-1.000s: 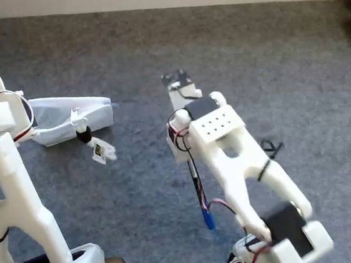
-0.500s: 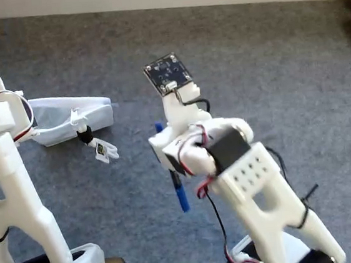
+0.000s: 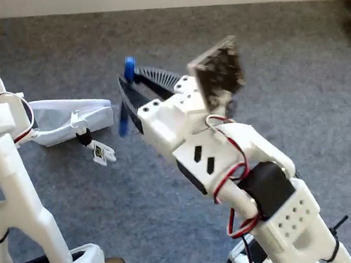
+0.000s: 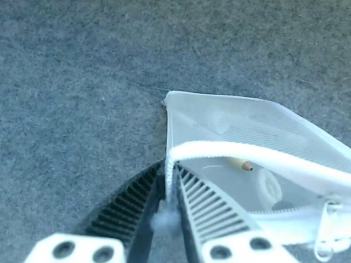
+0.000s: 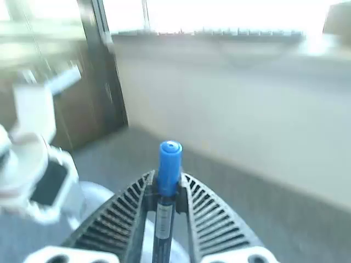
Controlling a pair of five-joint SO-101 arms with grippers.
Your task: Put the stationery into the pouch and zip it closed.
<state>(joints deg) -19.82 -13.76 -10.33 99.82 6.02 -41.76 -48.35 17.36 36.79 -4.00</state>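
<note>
Right gripper (image 3: 134,80) has swung up and left from mid-frame, carrying the pen (image 3: 130,66) to upper centre, near the pouch (image 3: 67,114) lying at left on the grey carpet (image 3: 293,56). Its jaws pinch the pen. Left gripper (image 4: 170,174) jaws pinch the pouch's rim.

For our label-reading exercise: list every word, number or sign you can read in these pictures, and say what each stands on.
No text here can be read.
Tag hanging by the pouch: a dark mark, too small to read.
Barrel of the pen held in the right gripper: print too blurred to read.
</note>
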